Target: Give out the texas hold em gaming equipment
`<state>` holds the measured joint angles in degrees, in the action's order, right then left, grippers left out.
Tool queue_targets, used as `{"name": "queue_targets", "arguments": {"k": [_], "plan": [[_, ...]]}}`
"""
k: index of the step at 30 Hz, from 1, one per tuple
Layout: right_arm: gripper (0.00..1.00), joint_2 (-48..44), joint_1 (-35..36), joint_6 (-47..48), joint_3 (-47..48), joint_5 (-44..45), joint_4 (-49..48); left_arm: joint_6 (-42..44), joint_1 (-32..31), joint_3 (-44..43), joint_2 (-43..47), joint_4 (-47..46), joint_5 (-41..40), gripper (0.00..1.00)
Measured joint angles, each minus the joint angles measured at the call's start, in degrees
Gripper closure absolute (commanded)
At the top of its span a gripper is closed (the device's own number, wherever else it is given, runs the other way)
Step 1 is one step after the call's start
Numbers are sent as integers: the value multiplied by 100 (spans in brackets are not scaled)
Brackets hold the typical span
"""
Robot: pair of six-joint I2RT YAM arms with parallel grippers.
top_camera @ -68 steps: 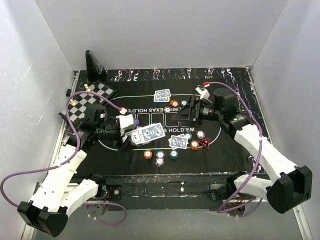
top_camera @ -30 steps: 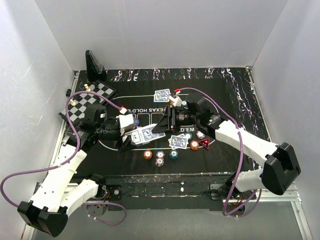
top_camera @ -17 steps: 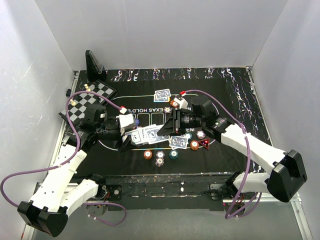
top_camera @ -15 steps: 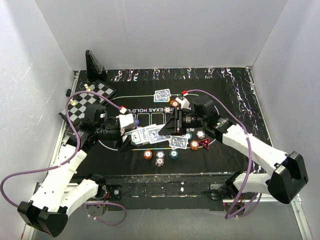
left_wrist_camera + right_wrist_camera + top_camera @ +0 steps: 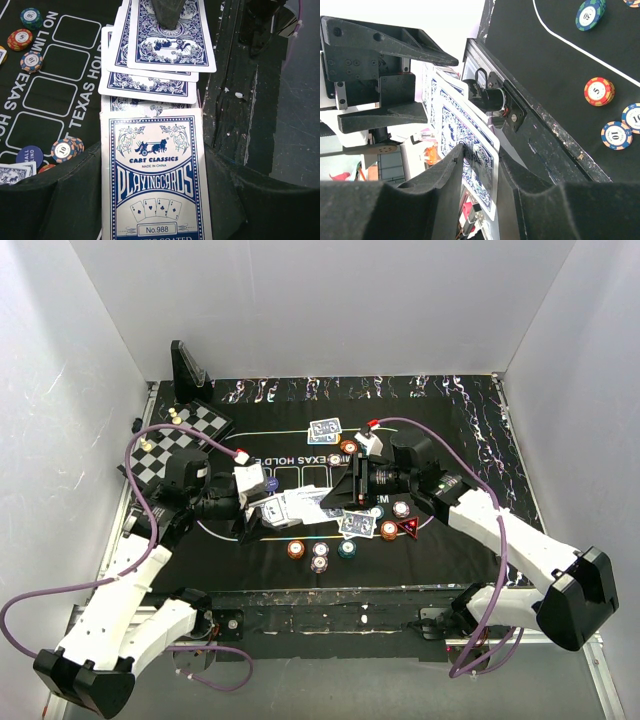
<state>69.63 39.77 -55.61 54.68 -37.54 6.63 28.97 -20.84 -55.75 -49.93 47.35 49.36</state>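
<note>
My left gripper [image 5: 258, 512] [image 5: 150, 192] is shut on a blue-and-white playing card box [image 5: 152, 175], held above the black mat [image 5: 455, 540]. Several patterned-back playing cards [image 5: 300, 506] [image 5: 160, 55] fan out of the box's far end. My right gripper [image 5: 334, 502] [image 5: 480, 170] is closing around the top card [image 5: 472, 150] of that fan, one finger on its back. Two cards [image 5: 356, 524] lie near the front with orange [image 5: 295, 549], white [image 5: 319, 551] and teal [image 5: 346, 548] poker chips and a red triangle marker [image 5: 408, 529]. Another card pair [image 5: 325, 430] lies farther back.
A black-and-white chessboard [image 5: 180, 440] with pieces sits at the far left, with a black stand [image 5: 188, 375] behind it. More chips [image 5: 348, 447] lie behind the right wrist. White walls close in three sides. The table's scuffed front edge [image 5: 330, 600] runs below the mat.
The right gripper has moved left to the top card and partly closed around it. The left arm has shifted slightly with the box.
</note>
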Motion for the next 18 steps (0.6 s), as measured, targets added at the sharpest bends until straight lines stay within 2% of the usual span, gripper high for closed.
{"name": "queue_targets", "arguments": {"k": [8,14,18], "plan": [[61,26,7,-2,160,-37,13,-140,-2,55,28,-164,72,100],[70,28,9,35,315,-35,92,-157,-2,96,28,-212,81,100],[80,28,9,72,372,-33,212,-157,0,107,28,-236,83,100]]}}
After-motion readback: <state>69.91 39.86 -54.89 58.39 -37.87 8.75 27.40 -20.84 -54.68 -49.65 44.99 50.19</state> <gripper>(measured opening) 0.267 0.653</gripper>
